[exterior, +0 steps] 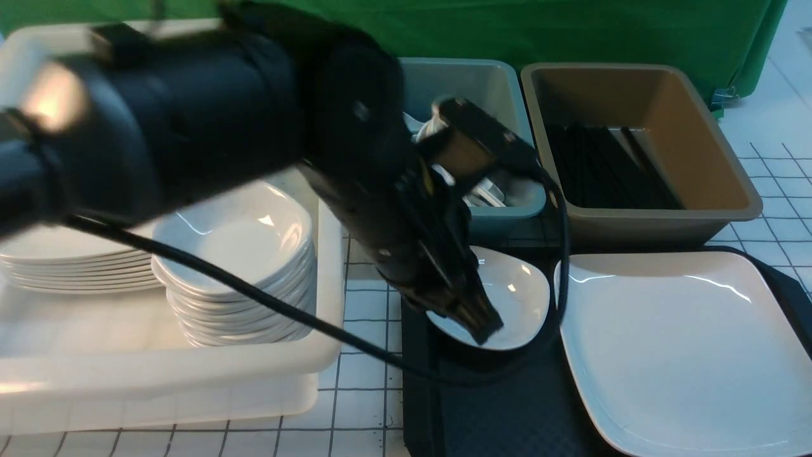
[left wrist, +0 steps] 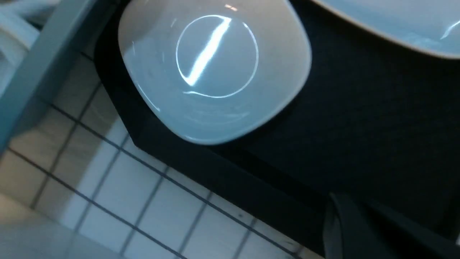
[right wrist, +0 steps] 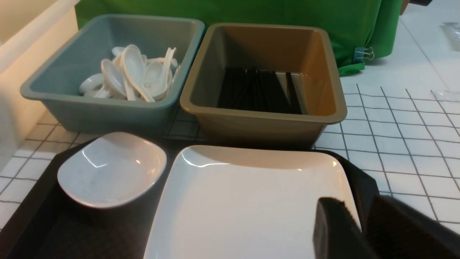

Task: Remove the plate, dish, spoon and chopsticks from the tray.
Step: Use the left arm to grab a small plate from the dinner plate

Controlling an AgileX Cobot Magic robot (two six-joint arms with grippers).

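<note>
Front view faces forward; left wrist looks closely down on dish (left wrist: 215, 72); right wrist high toward brown bin (right wrist: 262, 118); all share tray (exterior: 507, 406).

tray (exterior: 501, 412): dish (exterior: 517, 292) left, plate (exterior: 685, 343) right | bins (exterior: 641, 216) behind tray

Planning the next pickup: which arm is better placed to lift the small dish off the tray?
Left. The left fingers hang at the near edge of the dish; the right fingers are high up, farther away.
</note>
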